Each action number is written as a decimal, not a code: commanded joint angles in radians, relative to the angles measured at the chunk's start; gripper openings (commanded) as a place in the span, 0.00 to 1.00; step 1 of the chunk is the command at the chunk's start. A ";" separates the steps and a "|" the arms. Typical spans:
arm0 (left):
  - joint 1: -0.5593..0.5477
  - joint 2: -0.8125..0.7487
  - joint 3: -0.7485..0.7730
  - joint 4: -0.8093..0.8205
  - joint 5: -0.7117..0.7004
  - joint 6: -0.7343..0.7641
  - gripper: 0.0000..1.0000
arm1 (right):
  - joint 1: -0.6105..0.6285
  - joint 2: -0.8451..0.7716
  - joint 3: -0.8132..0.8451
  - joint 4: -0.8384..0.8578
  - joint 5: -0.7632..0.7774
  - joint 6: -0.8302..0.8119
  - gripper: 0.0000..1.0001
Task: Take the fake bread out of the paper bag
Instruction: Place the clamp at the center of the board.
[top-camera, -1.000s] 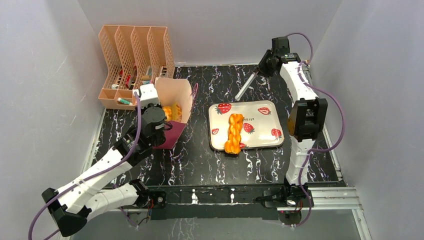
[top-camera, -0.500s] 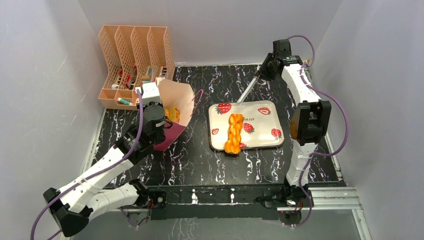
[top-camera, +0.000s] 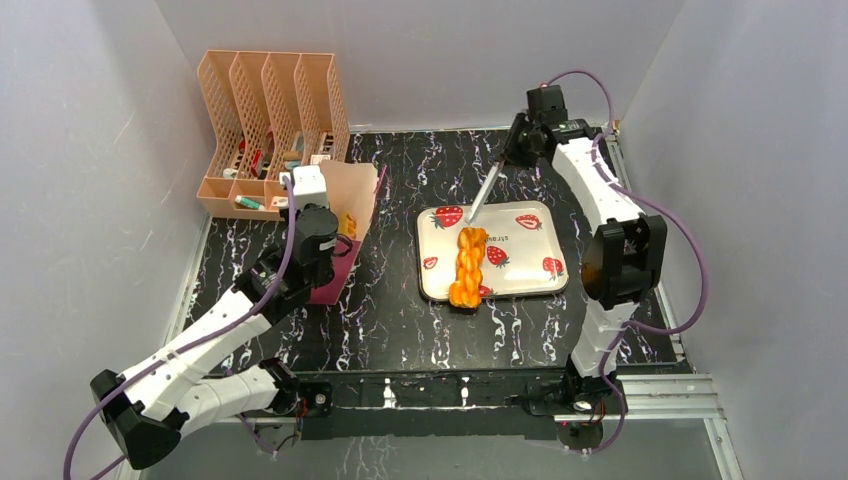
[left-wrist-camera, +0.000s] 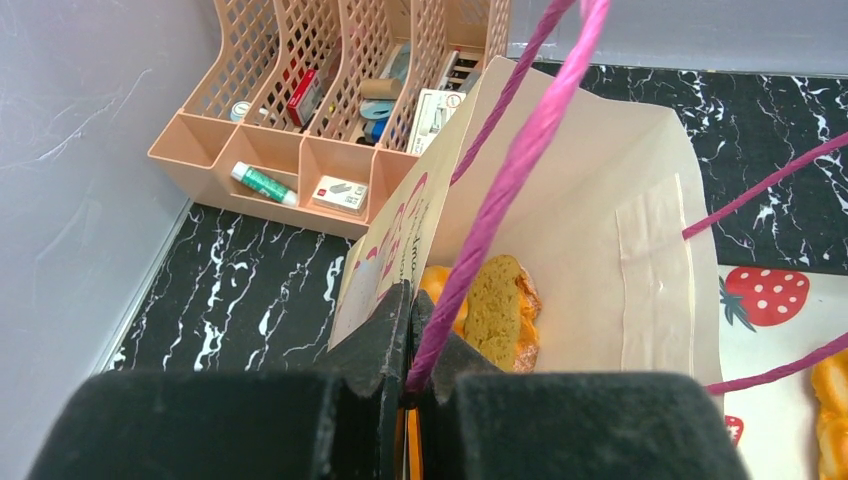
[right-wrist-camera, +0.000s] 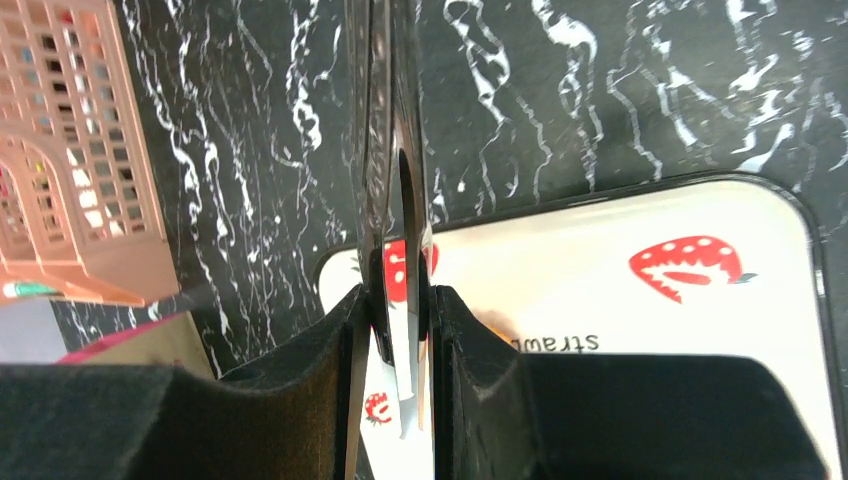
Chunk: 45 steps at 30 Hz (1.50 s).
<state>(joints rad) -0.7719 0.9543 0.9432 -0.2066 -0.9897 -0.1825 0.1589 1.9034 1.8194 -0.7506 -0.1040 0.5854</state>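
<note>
The paper bag (top-camera: 355, 190) stands open at the left, cream with magenta sides; the left wrist view shows its inside (left-wrist-camera: 610, 200). Golden toy bread pieces (left-wrist-camera: 500, 315) lie in it and also show from above (top-camera: 347, 222). My left gripper (top-camera: 328, 222) is shut on the bag's near rim and a purple cord handle (left-wrist-camera: 510, 170); its jaws (left-wrist-camera: 412, 300) pinch both. A braided loaf (top-camera: 467, 265) lies on the strawberry tray (top-camera: 535, 250). My right gripper (top-camera: 512, 152) is shut on metal tongs (top-camera: 485, 190), whose tips hang over the tray's back left corner (right-wrist-camera: 398, 300).
A peach file rack (top-camera: 270, 120) with small items stands at the back left, close behind the bag; it also shows in the left wrist view (left-wrist-camera: 330, 100). The tray's rim (right-wrist-camera: 650, 215) lies under the tongs (right-wrist-camera: 385, 150). Grey walls enclose the black marbled table.
My right arm has swung the tongs left and forward, over the tray's back left corner. The bag's mouth has narrowed and turned upright in my left gripper's hold.
</note>
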 joint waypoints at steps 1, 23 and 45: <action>0.006 -0.005 0.054 -0.038 0.001 -0.030 0.00 | 0.054 -0.089 -0.032 0.066 -0.002 -0.038 0.12; 0.008 -0.097 0.064 -0.148 0.195 -0.136 0.00 | 0.400 -0.242 -0.010 -0.312 0.103 -0.024 0.10; 0.008 -0.052 0.162 -0.391 0.256 -0.233 0.00 | 0.429 -0.668 -0.648 -0.359 0.080 0.126 0.10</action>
<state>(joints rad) -0.7677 0.9318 1.0866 -0.5438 -0.7460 -0.3916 0.5835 1.2709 1.2156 -1.1831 -0.0078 0.6609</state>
